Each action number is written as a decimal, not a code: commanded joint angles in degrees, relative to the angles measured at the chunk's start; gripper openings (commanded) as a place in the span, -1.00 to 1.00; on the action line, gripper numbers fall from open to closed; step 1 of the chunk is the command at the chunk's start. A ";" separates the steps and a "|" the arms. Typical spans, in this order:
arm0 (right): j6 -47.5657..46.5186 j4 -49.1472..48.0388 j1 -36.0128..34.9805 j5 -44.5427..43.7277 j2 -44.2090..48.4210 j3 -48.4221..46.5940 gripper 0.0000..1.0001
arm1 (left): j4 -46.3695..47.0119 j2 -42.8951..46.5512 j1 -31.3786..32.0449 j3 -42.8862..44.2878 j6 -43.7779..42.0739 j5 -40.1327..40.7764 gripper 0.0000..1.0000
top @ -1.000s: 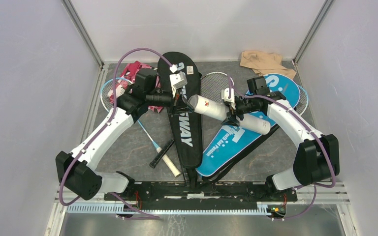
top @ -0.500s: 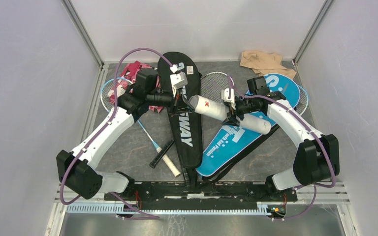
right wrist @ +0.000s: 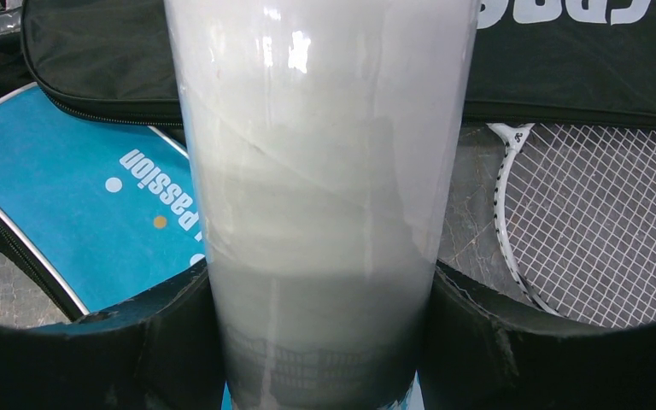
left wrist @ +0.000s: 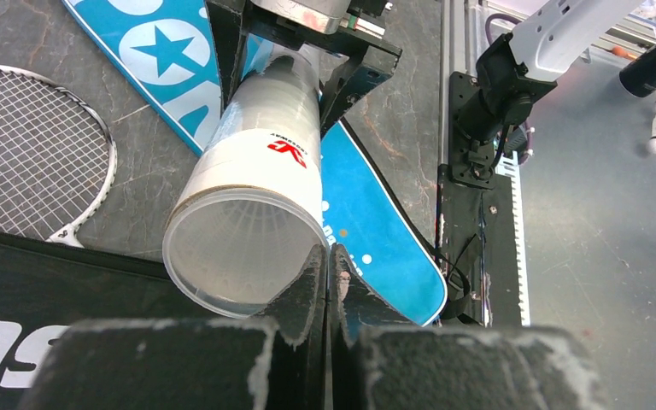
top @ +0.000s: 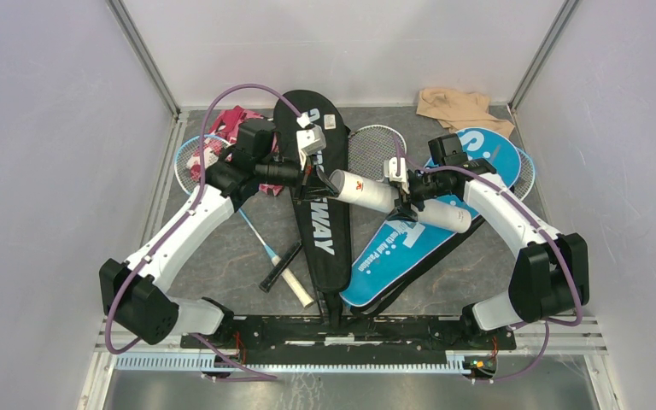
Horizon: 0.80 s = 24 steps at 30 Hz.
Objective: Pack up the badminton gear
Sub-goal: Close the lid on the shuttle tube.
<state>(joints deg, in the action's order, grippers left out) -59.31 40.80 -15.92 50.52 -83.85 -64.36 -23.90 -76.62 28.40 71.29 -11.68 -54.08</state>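
White tube (top: 364, 190) in right fingers (right wrist: 141, 342) has shifted slightly beside closed left fingers (left wrist: 306, 295)

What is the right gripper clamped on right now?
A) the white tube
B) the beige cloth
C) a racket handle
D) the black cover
A: in the right wrist view the right gripper has a finger pressed against each side of the white tube, and the top view shows the same tube held at its middle.
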 commanded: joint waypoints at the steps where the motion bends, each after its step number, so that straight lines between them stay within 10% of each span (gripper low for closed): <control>1: -1.61 0.59 -0.42 2.11 1.85 -0.73 -0.87 | 1.85 -0.28 -0.04 2.07 -0.80 -2.21 -0.96; 24: 0.37 0.89 -0.36 3.97 2.05 -1.51 -0.87 | 3.97 -0.02 -0.02 -0.53 1.80 -7.68 -0.96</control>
<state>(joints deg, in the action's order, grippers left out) -58.87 42.13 -16.03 51.88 -83.46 -64.36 -22.35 -77.43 28.23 70.85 -11.60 -57.21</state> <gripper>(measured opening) 0.701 0.029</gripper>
